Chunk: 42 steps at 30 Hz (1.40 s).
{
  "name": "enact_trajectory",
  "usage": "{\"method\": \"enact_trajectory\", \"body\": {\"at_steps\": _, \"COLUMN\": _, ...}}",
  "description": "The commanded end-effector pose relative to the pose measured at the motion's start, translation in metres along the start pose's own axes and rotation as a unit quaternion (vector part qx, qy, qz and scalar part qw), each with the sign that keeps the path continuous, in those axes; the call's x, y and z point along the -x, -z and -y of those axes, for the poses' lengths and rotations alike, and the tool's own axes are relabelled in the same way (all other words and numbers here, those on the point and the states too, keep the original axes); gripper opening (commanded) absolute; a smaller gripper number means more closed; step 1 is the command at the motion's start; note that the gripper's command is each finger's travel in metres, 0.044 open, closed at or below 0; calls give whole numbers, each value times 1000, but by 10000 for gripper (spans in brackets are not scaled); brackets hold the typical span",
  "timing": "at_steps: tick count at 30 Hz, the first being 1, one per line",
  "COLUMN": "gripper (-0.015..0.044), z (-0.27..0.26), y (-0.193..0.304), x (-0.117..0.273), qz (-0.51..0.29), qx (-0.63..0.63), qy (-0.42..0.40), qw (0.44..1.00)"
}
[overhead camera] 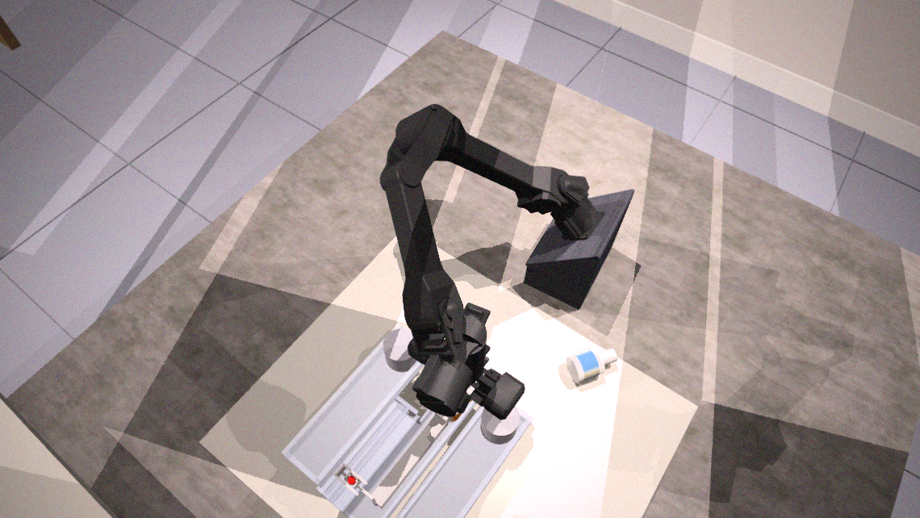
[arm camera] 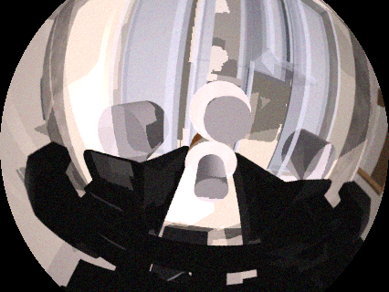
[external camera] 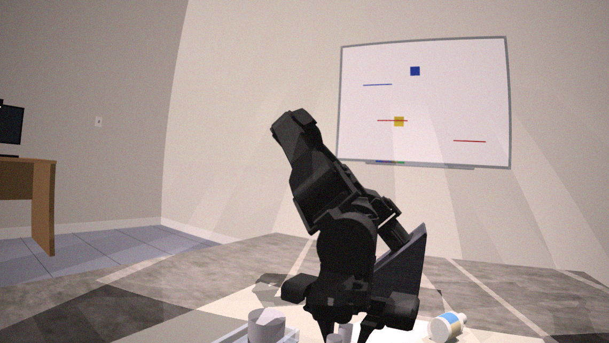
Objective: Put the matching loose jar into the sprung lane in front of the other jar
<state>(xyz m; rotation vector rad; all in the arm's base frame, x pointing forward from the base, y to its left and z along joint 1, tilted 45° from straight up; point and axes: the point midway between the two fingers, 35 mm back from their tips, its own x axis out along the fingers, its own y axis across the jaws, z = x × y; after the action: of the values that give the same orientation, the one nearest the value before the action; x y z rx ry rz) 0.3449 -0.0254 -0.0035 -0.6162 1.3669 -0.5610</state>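
My gripper (external camera: 344, 333) (arm camera: 210, 153) is shut on a white-topped jar (external camera: 345, 328) (arm camera: 211, 175), whose round cap and narrower top show between the fingers. A second white-topped jar (external camera: 334, 338) (arm camera: 227, 119) stands just ahead of it in the wrist view, in the slotted tray (overhead camera: 347, 411) (arm camera: 152, 59). The two tops look very close; whether the jars touch is hidden. A small orange-brown patch (overhead camera: 455, 415) (arm camera: 196, 138) shows beside them. A red knob (overhead camera: 351, 479) sits at the tray's far end from the arm base. The jar bottoms, front stop and any pusher contact are hidden.
A white bottle with a blue label (overhead camera: 587, 365) (external camera: 447, 326) lies on its side right of the tray. Grey cylinders stand at the tray's near corners, one on the left (overhead camera: 400, 350) (external camera: 266, 326) (arm camera: 308, 155) and one on the right (overhead camera: 499, 424) (arm camera: 132, 128), flanking the gripper.
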Motion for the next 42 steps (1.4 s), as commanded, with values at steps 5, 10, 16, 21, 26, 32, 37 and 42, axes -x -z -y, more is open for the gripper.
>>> {"method": "enact_trajectory", "body": {"at_steps": 5, "gripper": 0, "z": 1, "y": 0, "x": 0, "qz": 4, "qx": -4, "qy": 2, "qw": 1000}}
{"method": "enact_trajectory", "body": {"at_steps": 10, "gripper": 0, "z": 0, "y": 3, "x": 0, "qz": 4, "qx": -4, "qy": 2, "qw": 1000}}
{"method": "enact_trajectory", "body": {"at_steps": 16, "gripper": 0, "z": 0, "y": 3, "x": 0, "qz": 4, "qx": -4, "qy": 2, "qw": 1000}}
{"method": "enact_trajectory", "body": {"at_steps": 21, "gripper": 0, "z": 0, "y": 3, "x": 0, "qz": 4, "qx": -4, "qy": 2, "qw": 1000}}
{"method": "enact_trajectory", "body": {"at_steps": 26, "gripper": 131, "z": 0, "y": 2, "x": 0, "qz": 4, "qx": -4, "qy": 2, "qw": 1000}}
{"method": "enact_trajectory", "body": {"at_steps": 32, "gripper": 289, "z": 0, "y": 2, "x": 0, "qz": 4, "qx": -4, "qy": 2, "qw": 1000}}
{"method": "enact_trajectory", "body": {"at_steps": 37, "gripper": 295, "z": 0, "y": 2, "x": 5, "qz": 4, "qx": -4, "qy": 2, "qw": 1000}}
{"method": "enact_trajectory", "body": {"at_steps": 42, "gripper": 295, "z": -1, "y": 2, "x": 19, "qz": 4, "qx": -4, "qy": 2, "qw": 1000}}
